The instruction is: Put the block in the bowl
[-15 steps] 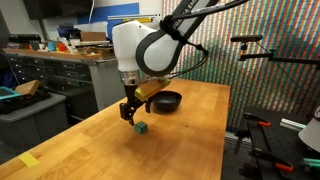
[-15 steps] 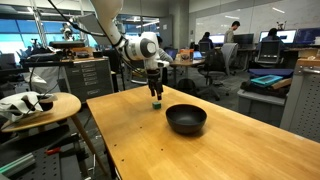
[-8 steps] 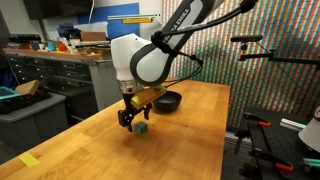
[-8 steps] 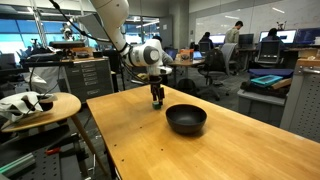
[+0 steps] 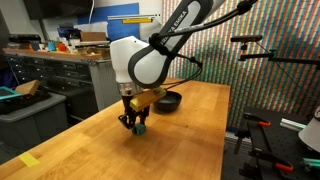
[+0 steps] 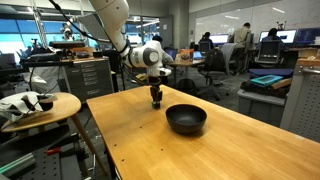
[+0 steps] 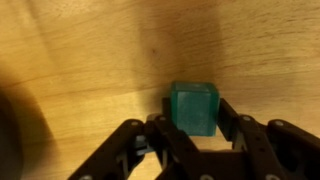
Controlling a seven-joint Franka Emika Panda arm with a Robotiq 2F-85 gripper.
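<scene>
The block is a small green cube resting on the wooden table. In the wrist view my gripper has come down over it, and the dark fingers press against its left and right sides. In an exterior view the gripper stands low on the table, with a sliver of green block showing between the fingers. In an exterior view the gripper partly hides the block. The black bowl sits empty on the table, a short way from the gripper.
A yellow tape patch lies near the table's corner. A round side table carrying a white object stands beside the table. Drawer cabinets and a camera stand flank the table.
The gripper dropped from above the block down to the tabletop. Its jaws, wide open before, have closed in on the block's sides.
</scene>
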